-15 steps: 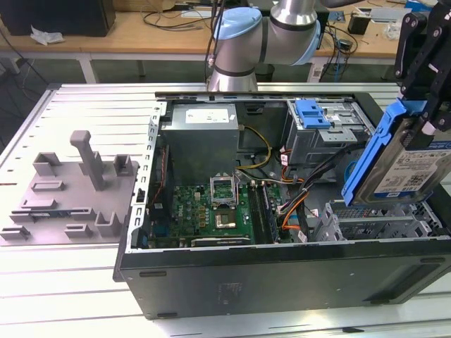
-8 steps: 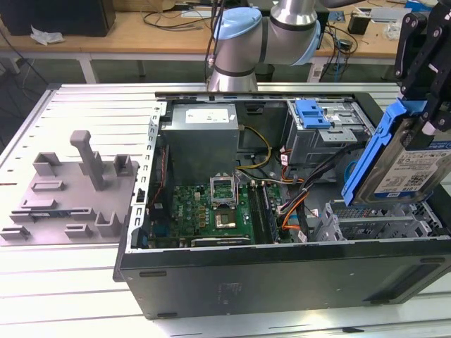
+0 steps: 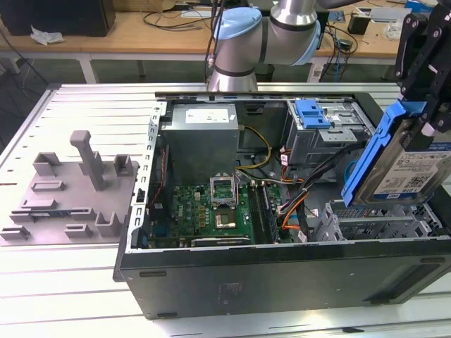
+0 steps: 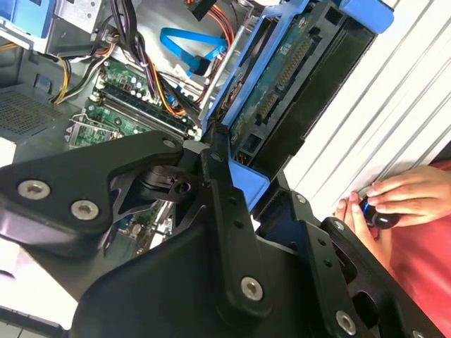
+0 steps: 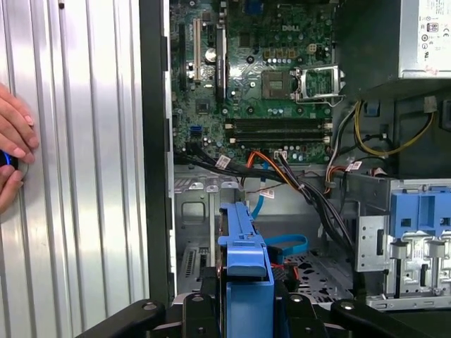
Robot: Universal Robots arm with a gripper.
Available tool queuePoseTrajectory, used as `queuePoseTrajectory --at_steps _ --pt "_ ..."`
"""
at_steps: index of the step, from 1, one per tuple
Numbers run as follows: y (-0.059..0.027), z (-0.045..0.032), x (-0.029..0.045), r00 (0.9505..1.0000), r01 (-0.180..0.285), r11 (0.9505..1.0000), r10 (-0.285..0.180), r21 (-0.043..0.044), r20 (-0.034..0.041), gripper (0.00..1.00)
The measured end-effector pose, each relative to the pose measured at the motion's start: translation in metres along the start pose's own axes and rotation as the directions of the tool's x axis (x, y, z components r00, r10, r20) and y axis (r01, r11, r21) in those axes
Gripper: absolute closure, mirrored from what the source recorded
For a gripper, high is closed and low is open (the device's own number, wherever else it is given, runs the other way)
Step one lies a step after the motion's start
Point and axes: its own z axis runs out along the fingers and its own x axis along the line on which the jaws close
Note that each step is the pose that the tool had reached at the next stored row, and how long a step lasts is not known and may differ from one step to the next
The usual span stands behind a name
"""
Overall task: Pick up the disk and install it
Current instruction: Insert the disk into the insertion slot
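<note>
Clamping the disk (image 3: 412,165) by its bright blue carrier, the hand (image 3: 423,116) has its black fingers pressed against the two sides of the frame; in both wrist views the carrier sits pinched between them (image 5: 246,303) (image 4: 236,176). The disk hangs in the air at the exterior view's right, over the corner of the open computer case (image 3: 282,274).

Its lower end is close above the grey metal drive cage (image 3: 373,222); whether the two touch cannot be told. Beyond the disk on that side the case wall ends and the slatted bench (image 3: 84,105) runs on.

Orange and black cables (image 3: 292,211) crowd the gap between the cage and the motherboard (image 3: 211,208), and a blue flat cable (image 5: 282,246) lies in the bay under the carrier. A drive bay with a blue latch (image 3: 313,113) stands at the back of the case, with the grey power supply box (image 3: 201,130) beside it. On the bench outside the case wall, a person's fingers (image 5: 14,134) rest around a small dark object. A grey moulded fixture (image 3: 77,183) lies well apart, at the exterior view's left.

The disk stands on edge and is tilted: its long axis rises steeply, the upper end leaning to the exterior view's right. The white-and-blue label faces the exterior camera, and the blue carrier edge is on the side of the motherboard. In the second wrist view the connector end (image 4: 282,91) points away from the hand, down into the case.
</note>
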Motion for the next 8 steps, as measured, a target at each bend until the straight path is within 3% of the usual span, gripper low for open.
queuePoseTrajectory --at_steps 5,8 --pt "0.0009 0.0000 0.0010 1.0000 -0.010 1.0000 0.010 0.0004 -0.0006 0.63" --pt "0.0079 0.0001 0.0012 1.0000 -0.010 1.0000 0.010 0.0003 -0.0006 0.63"
